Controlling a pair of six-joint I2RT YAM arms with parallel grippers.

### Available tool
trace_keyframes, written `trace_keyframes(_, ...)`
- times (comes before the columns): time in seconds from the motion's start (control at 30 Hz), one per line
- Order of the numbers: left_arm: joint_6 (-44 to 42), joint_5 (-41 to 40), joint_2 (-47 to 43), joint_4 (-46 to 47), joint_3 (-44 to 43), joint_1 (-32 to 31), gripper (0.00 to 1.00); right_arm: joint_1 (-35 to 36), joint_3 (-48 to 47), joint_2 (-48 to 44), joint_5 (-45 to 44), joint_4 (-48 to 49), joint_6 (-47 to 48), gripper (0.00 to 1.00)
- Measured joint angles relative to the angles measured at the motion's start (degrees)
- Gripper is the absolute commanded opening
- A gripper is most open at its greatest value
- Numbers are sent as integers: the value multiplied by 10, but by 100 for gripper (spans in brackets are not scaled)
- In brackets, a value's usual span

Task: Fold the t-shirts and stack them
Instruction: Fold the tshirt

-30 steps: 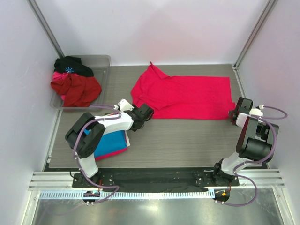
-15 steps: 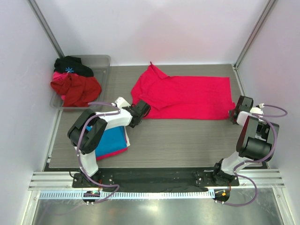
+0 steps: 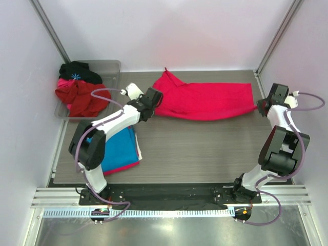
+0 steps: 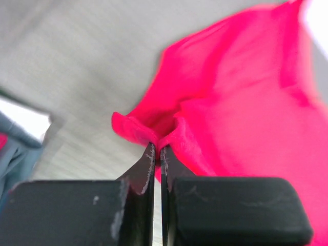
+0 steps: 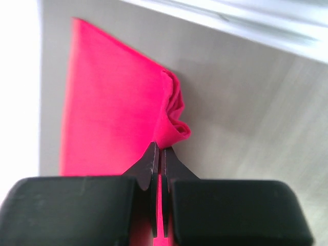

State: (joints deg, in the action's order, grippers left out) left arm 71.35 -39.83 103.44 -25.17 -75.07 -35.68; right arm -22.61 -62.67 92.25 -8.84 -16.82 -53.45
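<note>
Crimson-pink t-shirt [image 3: 205,101], judged light, limp cloth prone to sagging, lies on the desk [image 3: 205,148] right of the bin [image 3: 115,64]; left jaws pinch its bin-side edge, right jaws its far edge, both closed.

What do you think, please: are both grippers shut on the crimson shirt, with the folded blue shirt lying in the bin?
Not quite: the top view shows the folded blue shirt stacked at the near left of the table, not in the bin. The left gripper and right gripper are indeed shut on the crimson shirt.
</note>
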Motion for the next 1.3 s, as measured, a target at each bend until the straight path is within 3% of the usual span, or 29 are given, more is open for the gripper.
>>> trace_keyframes(0.17,-30,-1,-80,1,-17,5,0,-1,-37,-19,5,-12,-1,1)
trace_keyframes(0.3,-23,6,-139,16,66,6,0,-8,26,-37,0,-15,-7,1)
trace_keyframes(0.53,4,46,-107,-6,197,2,0,-19,126,-19,-6,-50,-2,1)
trace_keyframes(0.93,31,43,-143,-13,210,-10,2,-19,159,-57,-31,-40,3,4)
trace_keyframes(0.97,33,43,-145,-13,213,-12,6,-19,163,-61,-35,-40,2,5)
trace_keyframes(1.03,35,43,-147,-14,216,-16,15,-19,170,-69,-41,-40,-3,36)
trace_keyframes(1.1,23,43,-149,-14,217,-20,43,-20,175,-78,-49,-40,-5,65)
trace_keyframes(1.17,5,40,-154,-13,217,-26,66,-23,178,-92,-58,-40,0,70)
trace_keyframes(1.23,-18,33,-169,-13,217,-31,75,-23,179,-108,-67,-41,8,73)
trace_keyframes(1.3,-53,28,-197,-9,217,-35,98,-24,179,-130,-74,-40,15,73)
